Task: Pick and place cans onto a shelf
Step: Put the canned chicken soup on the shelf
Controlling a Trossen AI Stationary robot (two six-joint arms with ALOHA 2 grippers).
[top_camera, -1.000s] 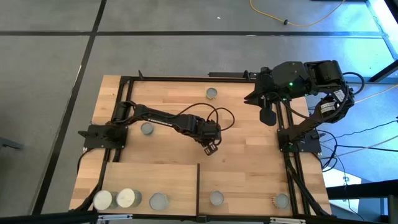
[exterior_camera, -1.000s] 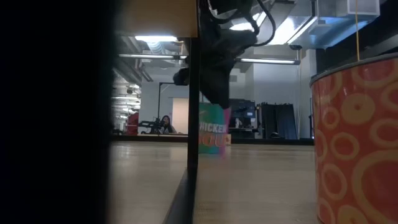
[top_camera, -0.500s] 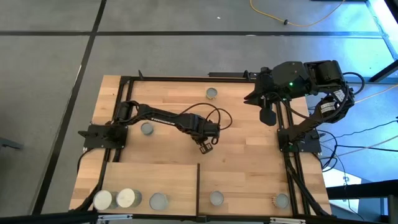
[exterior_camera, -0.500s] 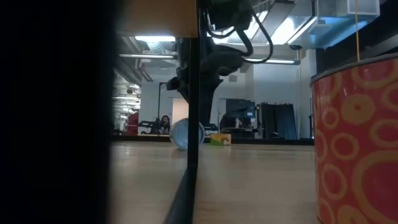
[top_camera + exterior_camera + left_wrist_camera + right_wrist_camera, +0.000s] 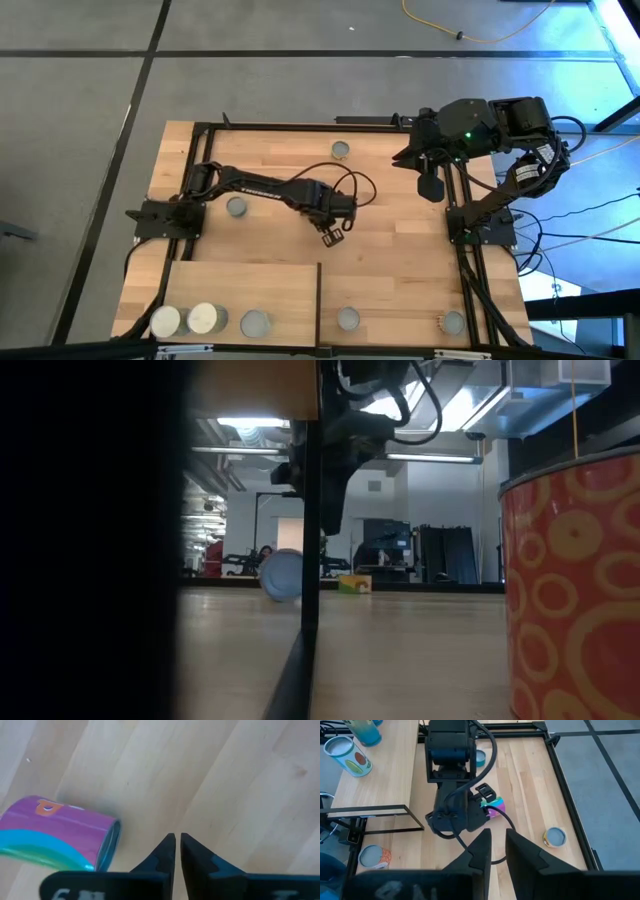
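A purple and teal can [image 5: 55, 840] lies on its side on the planks at mid-table, close beside my left gripper [image 5: 177, 840]. That gripper points down, all but shut, with nothing between its fingers. The right wrist view shows the can [image 5: 495, 806] next to the left hand. The low view shows its round end [image 5: 282, 575]. In the high view the left hand [image 5: 333, 232] hides it. My right gripper [image 5: 430, 185] waits raised at the far right, slightly open. Four cans [image 5: 341, 150] [image 5: 236, 207] stand on the planks. Several more stand on the shelf [image 5: 290, 290].
The shelf lies along the left part of the near edge, ending at a thin black upright [image 5: 319, 300]. An orange-ringed can [image 5: 570, 590] stands on the planks to its right. A black frame [image 5: 300, 126] runs round the tabletop. Bare planks lie right of the left gripper.
A second ago the can stood upright at my left gripper's fingers. It has tipped onto its side and rolled a little toward the table's left, its round end now facing the near edge. My left gripper stays over nearly the same spot.
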